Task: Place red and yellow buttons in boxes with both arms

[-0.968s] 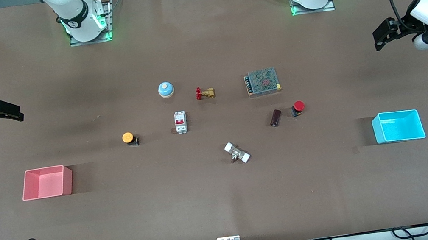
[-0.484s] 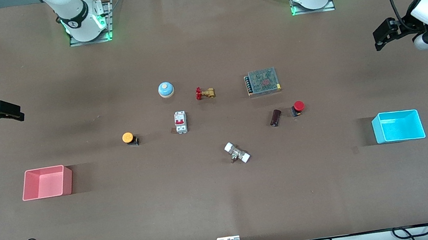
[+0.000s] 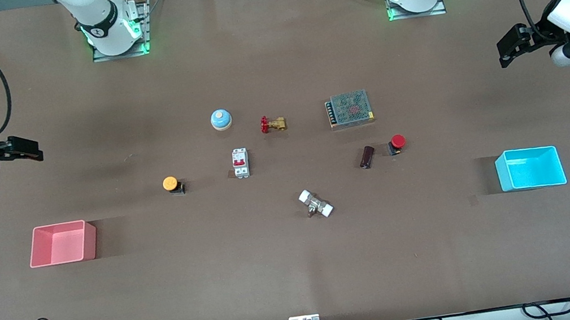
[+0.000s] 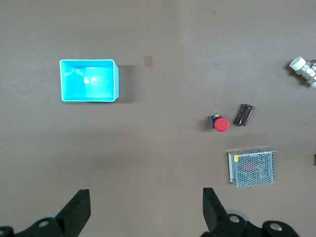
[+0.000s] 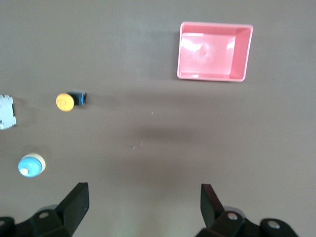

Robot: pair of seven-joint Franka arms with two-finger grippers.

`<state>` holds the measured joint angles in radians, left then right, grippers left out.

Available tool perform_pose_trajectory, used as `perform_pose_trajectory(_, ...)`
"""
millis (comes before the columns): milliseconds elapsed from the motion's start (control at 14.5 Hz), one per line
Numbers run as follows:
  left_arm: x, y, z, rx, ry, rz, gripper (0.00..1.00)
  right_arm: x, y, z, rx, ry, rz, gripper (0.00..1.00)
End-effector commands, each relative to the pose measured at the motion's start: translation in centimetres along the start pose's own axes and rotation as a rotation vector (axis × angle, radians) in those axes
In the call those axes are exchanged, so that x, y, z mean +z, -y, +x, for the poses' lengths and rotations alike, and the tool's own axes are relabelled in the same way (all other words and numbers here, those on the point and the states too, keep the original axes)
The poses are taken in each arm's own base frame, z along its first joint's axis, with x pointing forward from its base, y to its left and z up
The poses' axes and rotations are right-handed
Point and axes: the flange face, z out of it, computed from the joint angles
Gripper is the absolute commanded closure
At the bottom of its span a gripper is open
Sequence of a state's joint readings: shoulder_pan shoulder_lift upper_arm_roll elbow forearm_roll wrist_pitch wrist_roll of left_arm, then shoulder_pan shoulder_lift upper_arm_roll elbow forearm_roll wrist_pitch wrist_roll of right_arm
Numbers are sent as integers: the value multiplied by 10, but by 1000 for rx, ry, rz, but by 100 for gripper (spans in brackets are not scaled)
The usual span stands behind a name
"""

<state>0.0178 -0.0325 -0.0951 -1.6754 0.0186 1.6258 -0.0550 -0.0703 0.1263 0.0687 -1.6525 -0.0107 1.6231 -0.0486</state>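
The red button [image 3: 398, 142] lies on the table beside a dark cylinder; it also shows in the left wrist view [image 4: 220, 124]. The yellow button [image 3: 170, 184] lies toward the right arm's end; it also shows in the right wrist view [image 5: 65, 101]. The cyan box [image 3: 530, 168] [image 4: 89, 80] and the pink box [image 3: 62, 243] [image 5: 214, 51] stand empty. My left gripper [image 3: 509, 48] [image 4: 146, 210] is open and empty, high over the table's left-arm end. My right gripper [image 3: 26, 150] [image 5: 144, 206] is open and empty, high over the right-arm end.
Between the buttons lie a blue dome bell [image 3: 221, 119], a brass valve with a red handle [image 3: 272, 124], a white circuit breaker [image 3: 240, 163], a mesh power supply [image 3: 350, 109], a dark cylinder [image 3: 367, 156] and a white-ended fitting [image 3: 316, 203].
My right gripper has moved a little toward the table's middle. The left arm and all objects have stayed where they were.
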Motion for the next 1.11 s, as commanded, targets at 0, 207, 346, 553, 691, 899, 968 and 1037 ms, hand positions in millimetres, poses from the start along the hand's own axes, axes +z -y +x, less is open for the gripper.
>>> perform_pose_trajectory(0, -6, 3, 2, 10, 4, 10, 0, 21, 19, -4, -30, 39, 0, 0)
perform_pose_trajectory(207, -6, 3, 2, 10, 4, 11, 0, 39, 44, 2, 6, 14, -7, 0)
perform_pose_trajectory(346, -6, 3, 2, 10, 4, 10, 0, 60, 60, 1, -9, -6, -12, 0)
perform_pose_trajectory(553, -6, 3, 2, 10, 4, 10, 0, 90, 80, 1, 20, -45, -11, 0)
perform_pose_trajectory(691, -6, 3, 2, 10, 6, 10, 0, 111, 101, 1, 40, -87, -5, 0)
perform_pose_trajectory(899, -6, 3, 3, 9, 4, 10, 0, 143, 120, 5, 38, -150, 5, 0)
perform_pose_trajectory(968, -6, 3, 2, 7, 6, 10, 0, 155, 132, 9, 46, -159, 10, 0)
perform_pose_trajectory(1037, -5, 3, 2, 7, 13, 10, 0, 167, 143, 13, 54, -164, 9, 0)
